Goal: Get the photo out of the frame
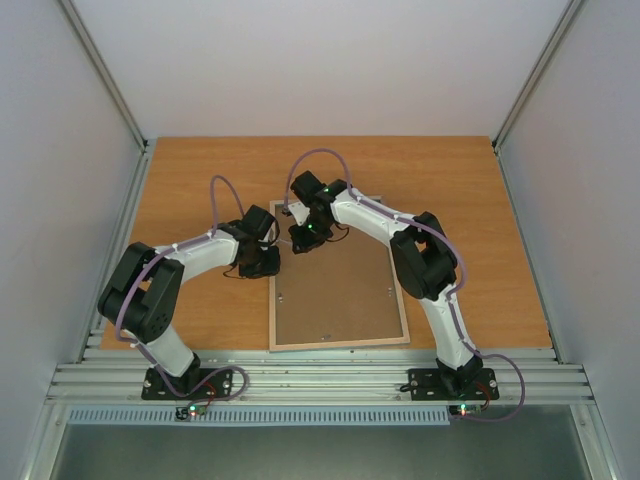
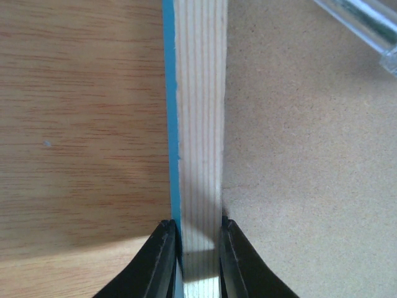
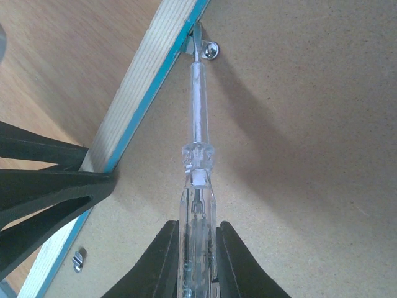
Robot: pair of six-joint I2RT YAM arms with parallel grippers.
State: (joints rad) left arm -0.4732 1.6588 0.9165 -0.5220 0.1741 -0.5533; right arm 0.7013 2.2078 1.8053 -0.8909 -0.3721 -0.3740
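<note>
Face-down on the counter (image 1: 200, 170), the frame (image 1: 340, 344) lies with its long axis running 12 to 6 o'clock in the top view. Its brown backing board (image 1: 335, 295) faces up, and the photo is hidden beneath. The left end effector (image 2: 197, 233) pinches the frame's pale wood rail about midway along the 9 o'clock side. The right end effector (image 3: 198, 231) is clamped on a clear-handled screwdriver (image 3: 197, 124), its tip at a metal retaining tab (image 3: 209, 49). The step looks like freeing the backing. Next, the tab likely needs prying aside without the tip slipping.
</note>
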